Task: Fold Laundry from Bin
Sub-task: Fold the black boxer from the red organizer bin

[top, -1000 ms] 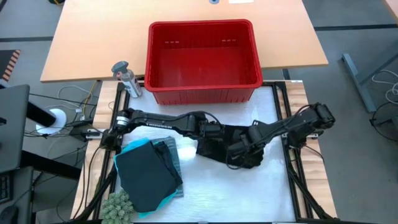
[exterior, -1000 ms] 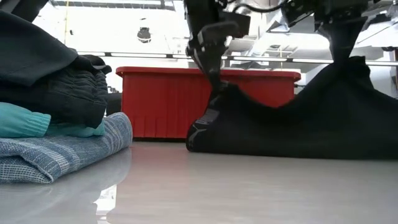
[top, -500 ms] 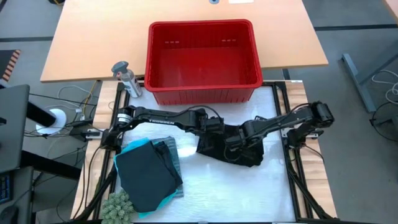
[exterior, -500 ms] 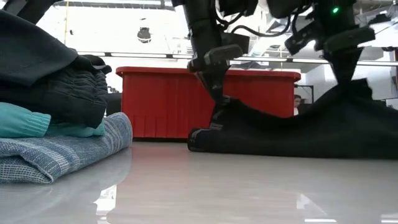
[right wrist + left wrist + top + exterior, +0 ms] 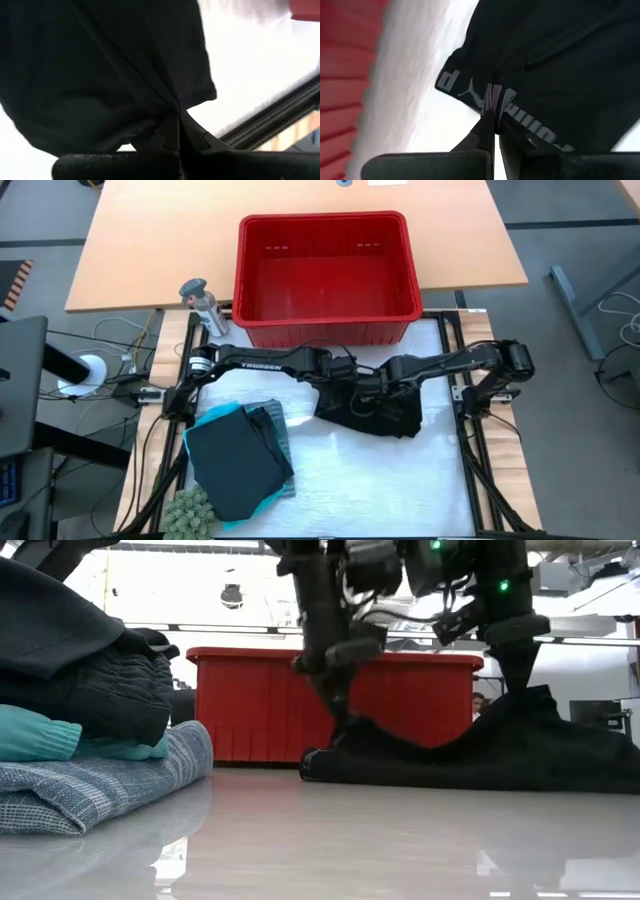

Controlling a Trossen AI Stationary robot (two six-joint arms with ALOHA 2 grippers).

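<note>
You have both arms reaching in over the white counter (image 5: 330,480), meeting at the black garment (image 5: 385,415) that lies just in front of the red bin (image 5: 325,265). Your left tool (image 5: 493,127) is clamped on the garment's waistband, right on the white lettering, its fingers pressed together with the cloth pinched between them. Your right tool (image 5: 172,132) is clamped on a gathered fold of the same black cloth, the fabric bunching into the pinch. In the low view the garment spreads flat along the counter, lifted into two small peaks where the tools grip it, with the bin behind it.

On your left side of the counter sits the folded stack (image 5: 240,460): a blue-grey striped piece (image 5: 90,790) at the bottom, turquoise (image 5: 40,735) above it, and black (image 5: 80,660) on top. A small grey bottle (image 5: 203,305) stands just beside the bin's left front corner, and a green knobbly thing (image 5: 190,512) sits at the counter's near left edge.
</note>
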